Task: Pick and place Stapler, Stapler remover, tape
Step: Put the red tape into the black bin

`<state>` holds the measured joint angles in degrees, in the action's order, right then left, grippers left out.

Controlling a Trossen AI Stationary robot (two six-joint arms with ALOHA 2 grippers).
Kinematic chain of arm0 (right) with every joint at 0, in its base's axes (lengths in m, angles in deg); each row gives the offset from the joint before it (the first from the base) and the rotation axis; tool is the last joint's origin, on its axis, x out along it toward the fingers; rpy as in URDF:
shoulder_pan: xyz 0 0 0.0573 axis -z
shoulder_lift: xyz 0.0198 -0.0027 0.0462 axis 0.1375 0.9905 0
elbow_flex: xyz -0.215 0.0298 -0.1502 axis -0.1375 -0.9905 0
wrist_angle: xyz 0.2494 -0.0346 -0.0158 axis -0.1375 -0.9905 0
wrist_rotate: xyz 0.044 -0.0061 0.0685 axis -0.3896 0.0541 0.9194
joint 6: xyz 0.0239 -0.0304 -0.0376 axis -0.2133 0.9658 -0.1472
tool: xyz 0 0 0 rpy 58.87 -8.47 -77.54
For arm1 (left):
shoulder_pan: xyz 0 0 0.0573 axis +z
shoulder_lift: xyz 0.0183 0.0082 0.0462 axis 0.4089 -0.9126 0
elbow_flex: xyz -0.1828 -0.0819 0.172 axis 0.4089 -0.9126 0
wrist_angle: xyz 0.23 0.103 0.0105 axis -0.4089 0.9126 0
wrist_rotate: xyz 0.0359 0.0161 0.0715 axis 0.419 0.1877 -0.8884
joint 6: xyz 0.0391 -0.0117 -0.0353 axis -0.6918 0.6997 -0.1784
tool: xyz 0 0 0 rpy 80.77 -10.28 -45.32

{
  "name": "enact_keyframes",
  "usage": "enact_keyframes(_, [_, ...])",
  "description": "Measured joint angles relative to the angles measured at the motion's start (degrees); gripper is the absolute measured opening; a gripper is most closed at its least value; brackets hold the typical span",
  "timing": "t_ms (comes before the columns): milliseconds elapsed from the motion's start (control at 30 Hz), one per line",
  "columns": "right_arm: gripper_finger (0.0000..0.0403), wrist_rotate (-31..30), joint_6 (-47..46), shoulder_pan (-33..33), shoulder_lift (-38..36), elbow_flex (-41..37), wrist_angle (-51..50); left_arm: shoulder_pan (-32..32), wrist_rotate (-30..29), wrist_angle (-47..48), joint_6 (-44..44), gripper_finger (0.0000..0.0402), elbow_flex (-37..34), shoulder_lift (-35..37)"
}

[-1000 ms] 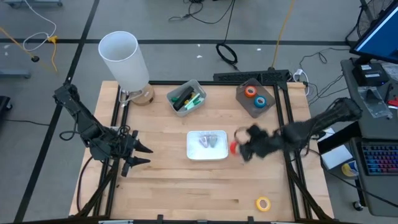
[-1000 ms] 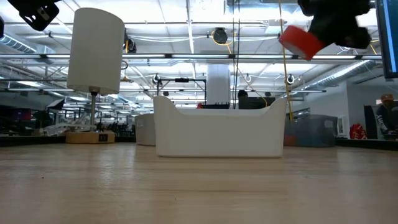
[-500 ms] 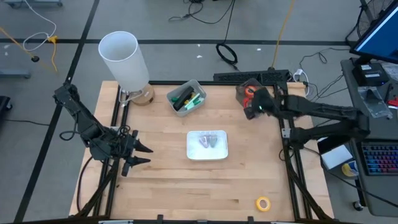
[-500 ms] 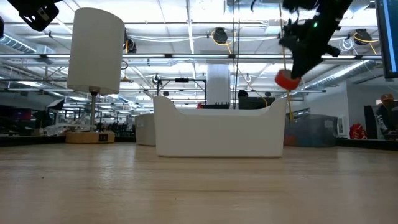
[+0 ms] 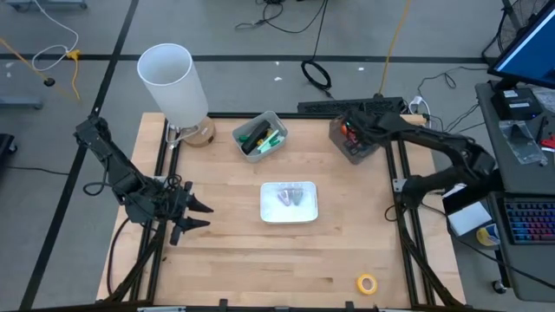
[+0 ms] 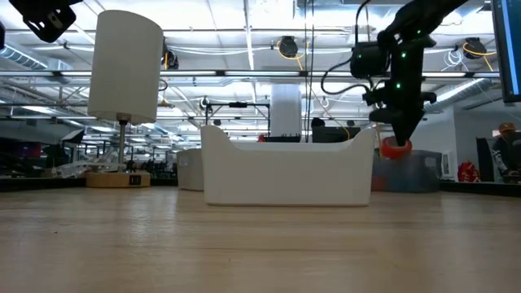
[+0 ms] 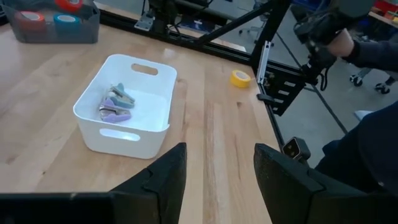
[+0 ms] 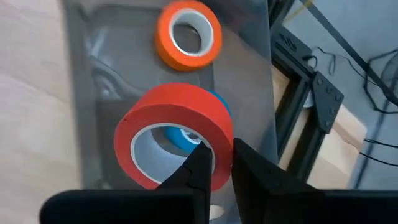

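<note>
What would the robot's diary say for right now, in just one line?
right pincer: holding red tape | place: over grey bin | inside: orange tape, blue tape | left pincer: open, waiting at table's left

My pale wooden table (image 5: 234, 251) carried a white-shaded lamp (image 5: 178, 87) on its round wooden base, a grey bin (image 5: 260, 136) of green and dark items, a white handled tub (image 5: 289, 202), a translucent grey tray (image 5: 354, 146), and a yellow tape roll (image 5: 368, 283).
</note>
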<state>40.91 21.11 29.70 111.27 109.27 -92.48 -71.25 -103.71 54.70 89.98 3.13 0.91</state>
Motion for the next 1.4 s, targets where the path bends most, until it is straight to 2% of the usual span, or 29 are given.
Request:
enact_keyframes(267, [0.0040,0.4,7.7,3.2,3.9,0.0,0.2,2.3,0.0,0.0,0.1,0.0186,0.0,0.0])
enact_keyframes(433, [0.0034,4.7,11.9,3.3,4.0,0.0,1.1,3.9,0.0,0.0,-0.1,0.0186,0.0,0.0])
enact_keyframes(700, [0.0040,4.9,16.3,3.3,4.1,0.0,1.1,5.7,0.0,0.0,-0.1,0.0186,0.0,0.0])
enact_keyframes(1167, [0.0044,5.1,20.6,2.4,9.3,0.0,1.9,6.3,0.2,0.0,-0.1,0.0186,0.0,0.0])
enact_keyframes(1400, [0.0051,12.4,23.3,2.4,9.2,0.0,4.1,6.3,0.3,0.0,0.0,0.0186,0.0,0.0])
